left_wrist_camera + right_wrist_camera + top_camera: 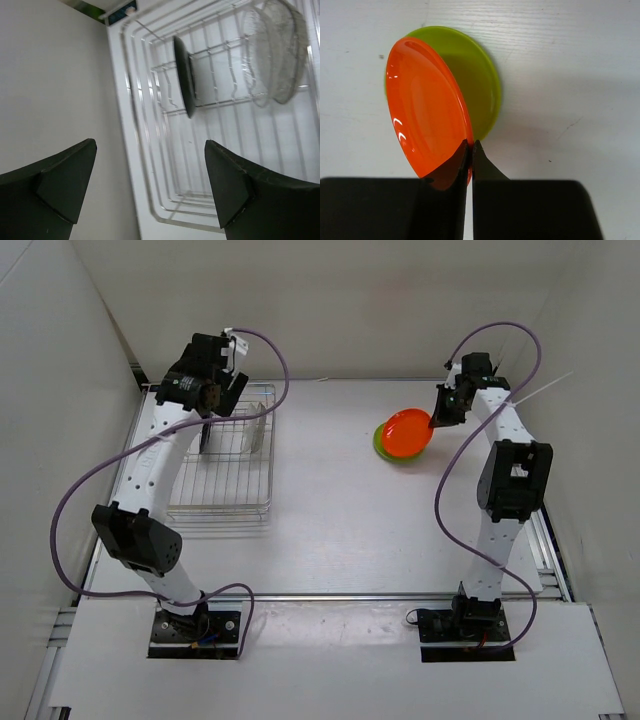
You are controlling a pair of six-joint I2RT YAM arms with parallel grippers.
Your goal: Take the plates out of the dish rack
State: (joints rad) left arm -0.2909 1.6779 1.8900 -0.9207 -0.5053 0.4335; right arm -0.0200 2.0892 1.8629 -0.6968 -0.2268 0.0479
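The left gripper point(150, 170) is hovering over the dish rack point(225, 455), jaws spread wide with nothing between them. Inside the rack a black plate point(184, 75) is standing on edge among the wire dividers, with a clear plate point(275, 50) standing beside it. A white wall point(50, 75) is crowding the rack's left edge. Well right of the rack, across bare table point(330, 530), the right gripper point(470, 150) is pinching a red-orange plate point(425, 110) by its rim, holding it tilted over a flat-lying lime green plate point(480, 75).
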